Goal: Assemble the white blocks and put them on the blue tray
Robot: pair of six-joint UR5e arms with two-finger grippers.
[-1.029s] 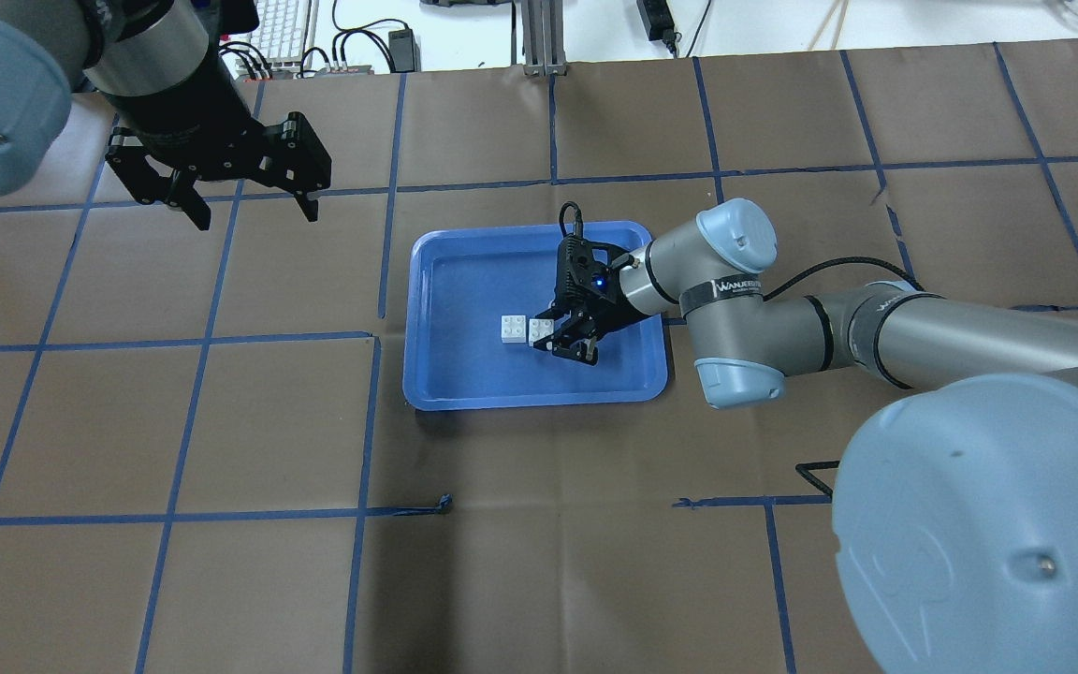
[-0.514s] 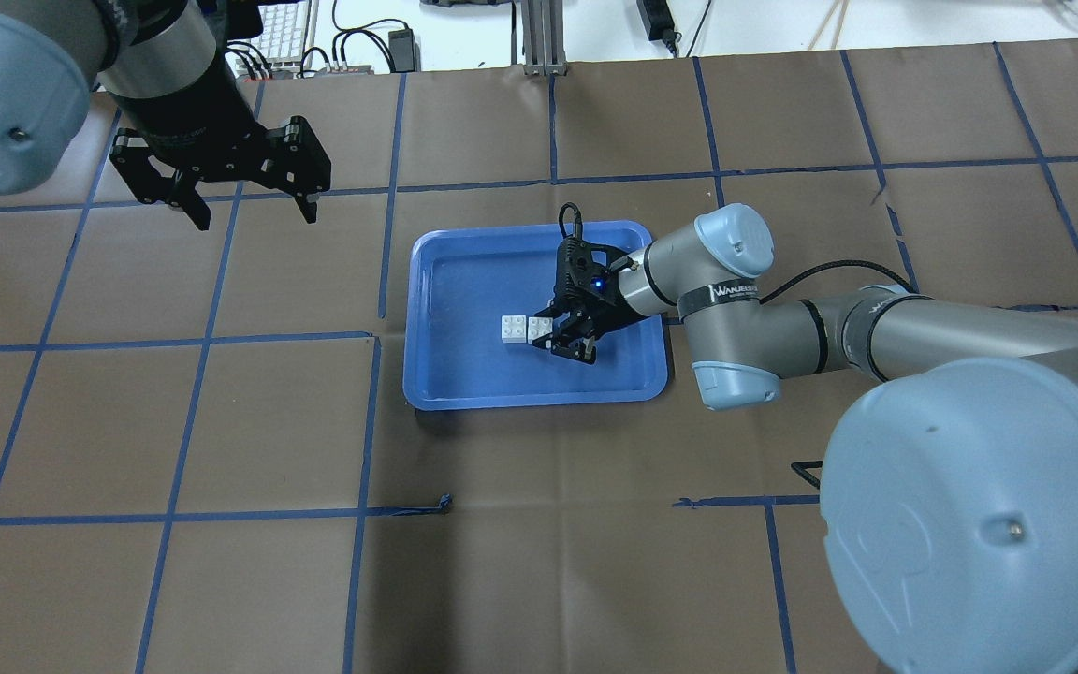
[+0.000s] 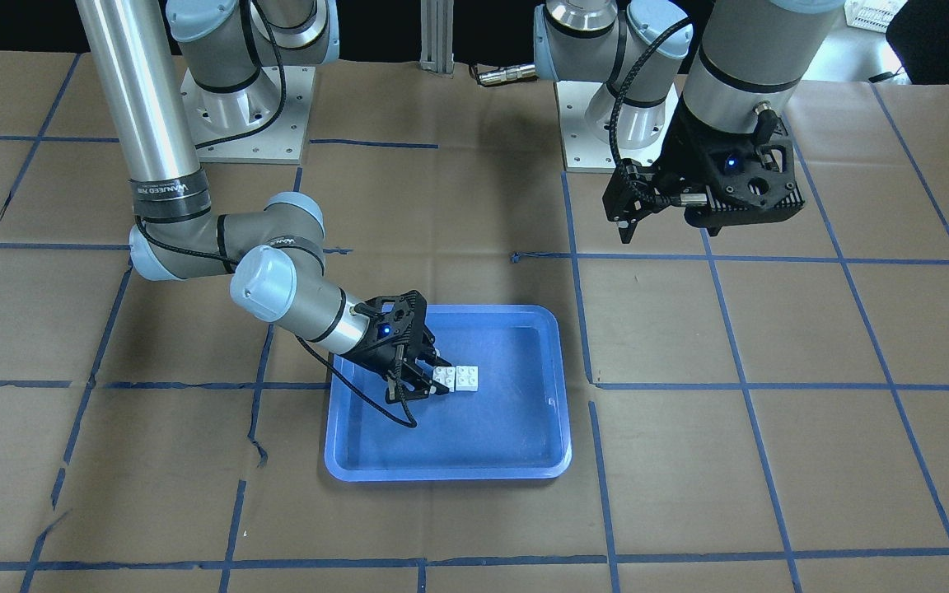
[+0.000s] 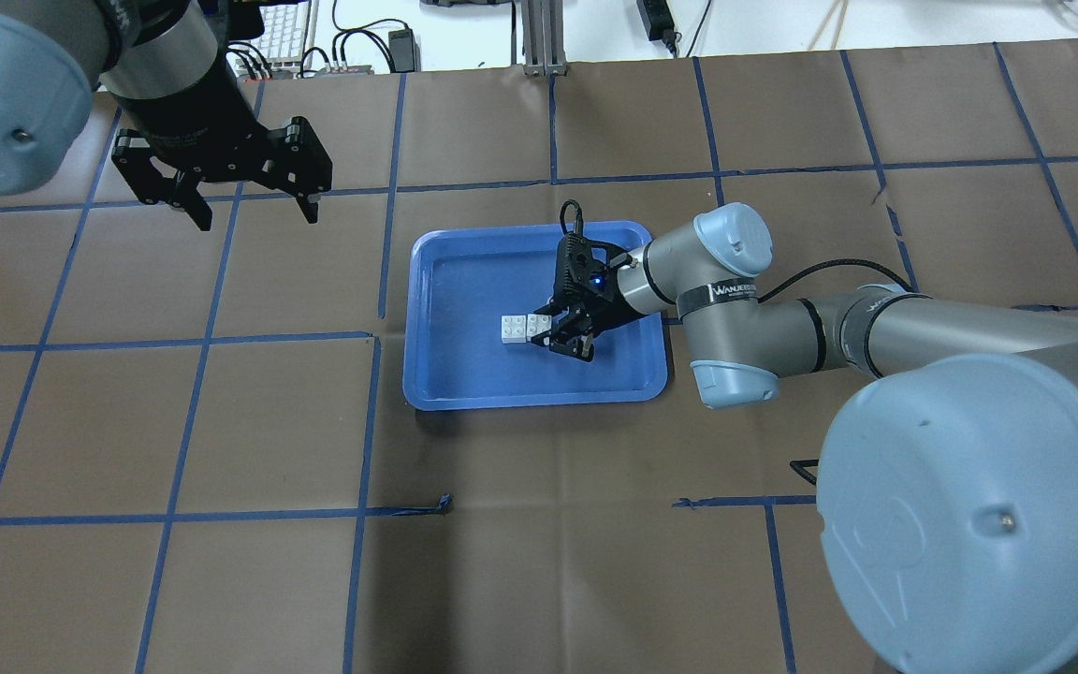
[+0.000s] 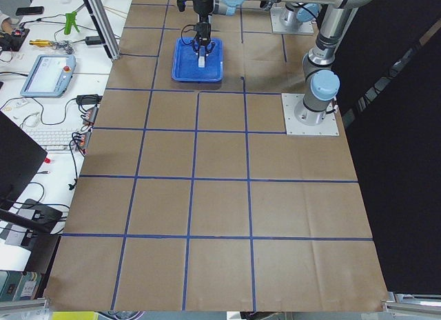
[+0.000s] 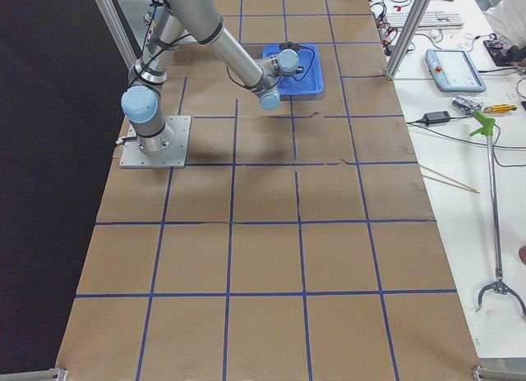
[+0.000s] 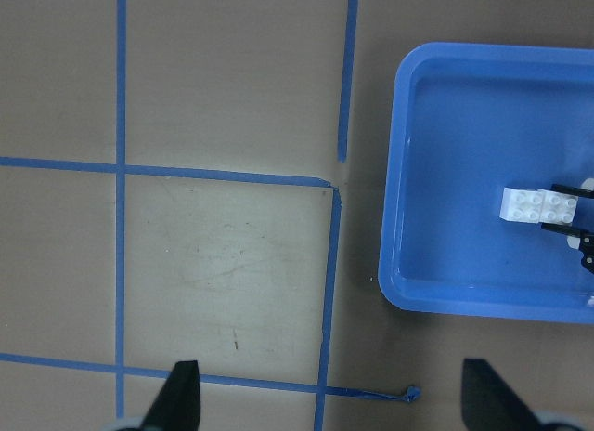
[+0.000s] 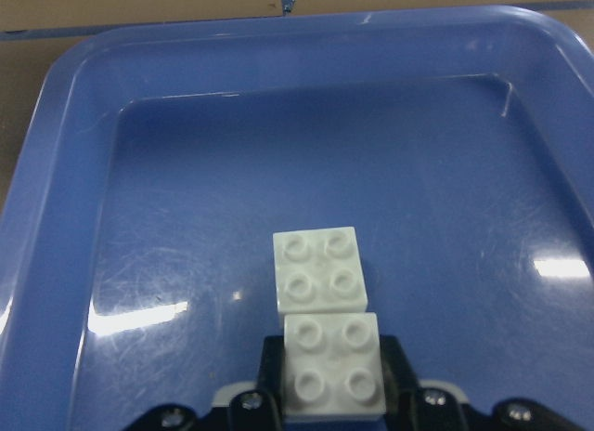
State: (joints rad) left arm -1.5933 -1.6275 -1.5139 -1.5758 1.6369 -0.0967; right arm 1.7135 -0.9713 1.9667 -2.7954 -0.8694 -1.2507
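1. Between its fingers, the right gripper (image 8: 331,368) appeared clamped on the near white block (image 8: 331,352), one black pad against each of two opposite flat side walls, with the four studs left clear on top.
2. Just ahead of the fingertips lay the far white block (image 8: 320,268), studs up, its edge touching the held one. The two sat side by side, not stacked. Whether the held block was lifted slightly off the floor could not be told.
3. Beneath and all around the claw was the blue tray (image 8: 56,217), its glossy floor carrying both blocks.
4. Judged by their look, the blocks were light, rigid plastic with smooth sides, so a side-wall grip suited them. They would likely slip if pinched at a corner, and the loose one might skate on the slick floor when pressed.
5. Well apart from this claw, beyond the tray's rim, the left gripper (image 4: 256,215) hung over the brown paper table (image 4: 539,562), its fingers spread and holding nothing.
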